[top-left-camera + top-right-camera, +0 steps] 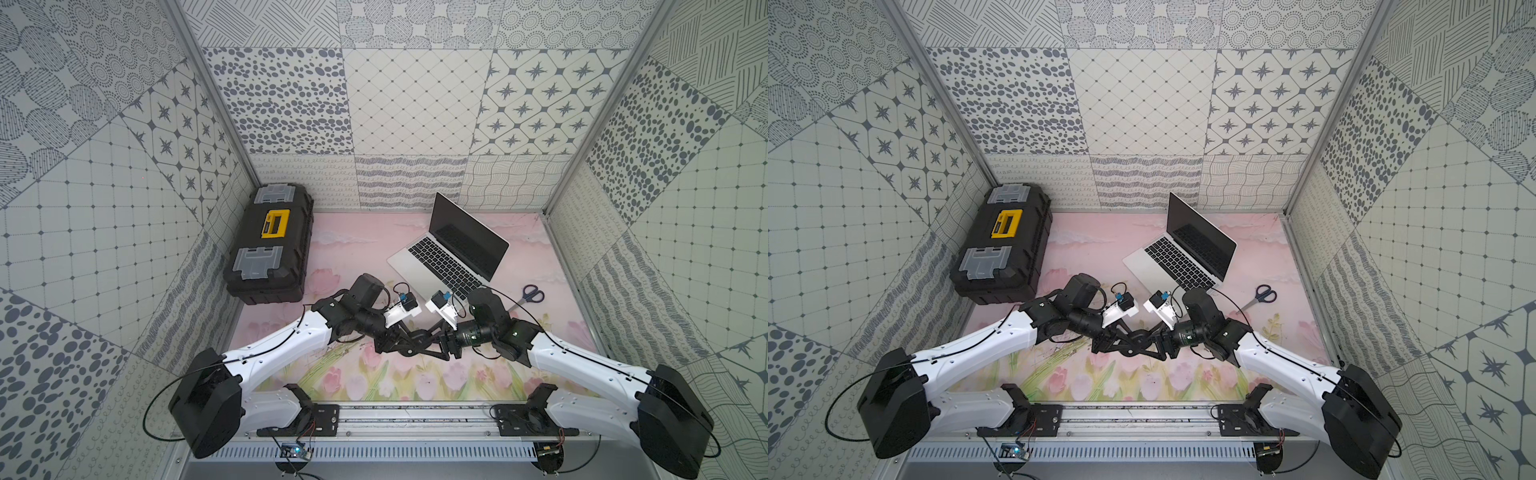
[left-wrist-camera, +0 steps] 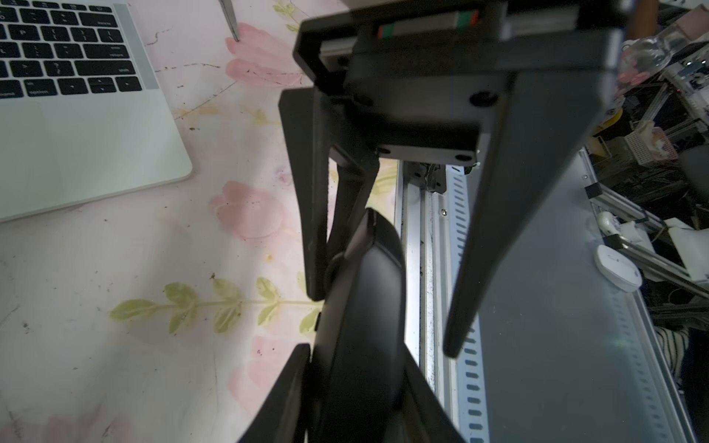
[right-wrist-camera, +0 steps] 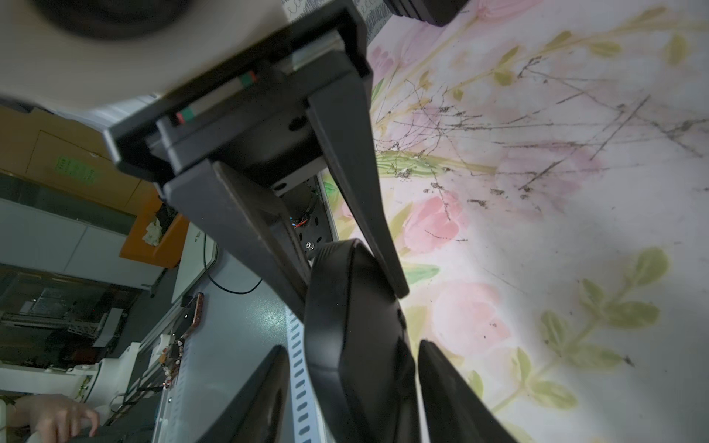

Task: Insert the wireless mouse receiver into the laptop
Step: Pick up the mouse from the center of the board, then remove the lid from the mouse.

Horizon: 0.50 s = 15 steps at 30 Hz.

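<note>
Both arms reach inward low over the tabletop (image 1: 357,249), wrists facing each other. The left gripper has its jaws pinched on one end of a black mouse (image 3: 356,364); the right gripper has its jaws part open around the other end. The laptop (image 1: 449,257) sits open just behind them; the receiver cannot be made out.

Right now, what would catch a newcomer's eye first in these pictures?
The left gripper and the right gripper meet tip to tip above the front of the flowered table, with the black mouse on edge between them. Behind them the open laptop stands toward the right, and a black-and-yellow toolbox lies at the far left.
</note>
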Motion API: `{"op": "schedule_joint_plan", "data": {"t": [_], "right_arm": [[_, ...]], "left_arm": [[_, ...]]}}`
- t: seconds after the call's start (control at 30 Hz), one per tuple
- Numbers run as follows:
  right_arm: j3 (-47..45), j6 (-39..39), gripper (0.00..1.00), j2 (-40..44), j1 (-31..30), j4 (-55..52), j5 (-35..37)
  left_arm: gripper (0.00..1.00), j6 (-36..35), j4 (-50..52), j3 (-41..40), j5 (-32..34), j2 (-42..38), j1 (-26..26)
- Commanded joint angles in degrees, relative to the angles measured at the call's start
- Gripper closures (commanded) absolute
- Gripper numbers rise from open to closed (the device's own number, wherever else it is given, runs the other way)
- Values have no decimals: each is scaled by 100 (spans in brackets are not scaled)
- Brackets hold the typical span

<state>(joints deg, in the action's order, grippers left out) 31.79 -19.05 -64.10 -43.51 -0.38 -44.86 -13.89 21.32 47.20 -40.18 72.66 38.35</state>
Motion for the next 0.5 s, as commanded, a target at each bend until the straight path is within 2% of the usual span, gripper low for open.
{"op": "schedule_joint_plan", "data": {"t": [0.0, 0.13, 0.2, 0.27, 0.3, 0.37, 0.4, 0.47], "right_arm": [[-48, -43, 54, -103, -32, 581, -186], [-24, -10, 71, -212, -29, 510, -363], [-49, -34, 75, -242, -24, 555, -364], [-151, -137, 78, -229, 1, 703, -303], [-211, -221, 80, -220, 12, 784, -257], [-301, -391, 84, -202, 95, 920, -143], [-336, -487, 85, -192, 142, 999, -66], [-419, -668, 86, -164, 220, 1091, 120]], "left_arm": [[96, 274, 192, 109, -1161, 147, -46], [97, 405, 73, 87, -1281, 209, -105], [97, 515, -45, 49, -1359, 225, -156], [90, 696, -202, -8, -1512, 230, -241], [84, 846, -323, -54, -1595, 223, -283], [52, 1295, -713, -206, -1668, 144, -383], [40, 1626, -976, -312, -1720, 88, -428], [13, 2692, -1993, -649, -1713, -52, -571]]}}
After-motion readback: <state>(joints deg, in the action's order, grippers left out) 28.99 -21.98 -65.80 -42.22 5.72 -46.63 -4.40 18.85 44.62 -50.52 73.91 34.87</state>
